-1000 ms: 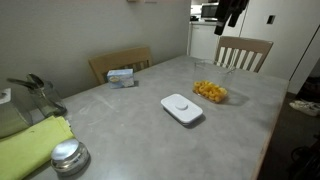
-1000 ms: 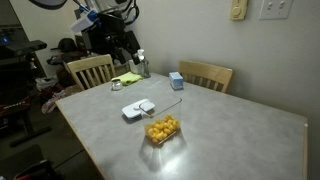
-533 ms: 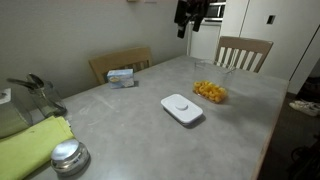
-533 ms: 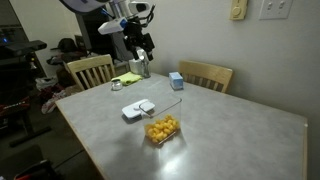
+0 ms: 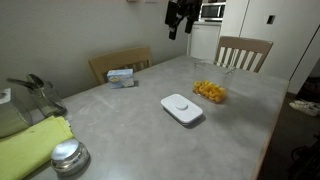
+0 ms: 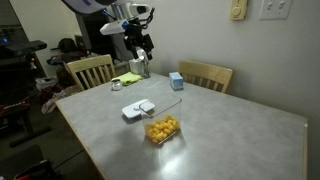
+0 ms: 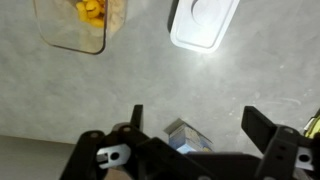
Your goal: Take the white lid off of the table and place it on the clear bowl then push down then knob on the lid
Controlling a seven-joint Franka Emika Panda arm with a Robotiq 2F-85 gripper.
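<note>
The white lid (image 5: pixel 182 108) lies flat on the grey table (image 5: pixel 140 135), its small knob (image 5: pixel 181 104) up. It also shows in an exterior view (image 6: pixel 138 108) and at the top of the wrist view (image 7: pixel 204 20). The clear bowl (image 5: pixel 210 92) with orange-yellow pieces stands right beside it, also in an exterior view (image 6: pixel 162 129) and in the wrist view (image 7: pixel 83 22). My gripper (image 5: pixel 178 18) hangs high above the table, well clear of both; it shows in an exterior view (image 6: pixel 139 45). In the wrist view its jaws (image 7: pixel 198 128) are open and empty.
A blue-white box (image 5: pixel 122 76) sits near the table's far edge, also in the wrist view (image 7: pixel 188 136). A round metal lid (image 5: pixel 68 156), a yellow-green cloth (image 5: pixel 35 145) and metal utensils (image 5: pixel 35 95) lie at one end. Wooden chairs (image 5: pixel 243 52) stand around the table.
The arm has swung in above the table from the side, moving left in one exterior view. The lid and bowl have not moved.
</note>
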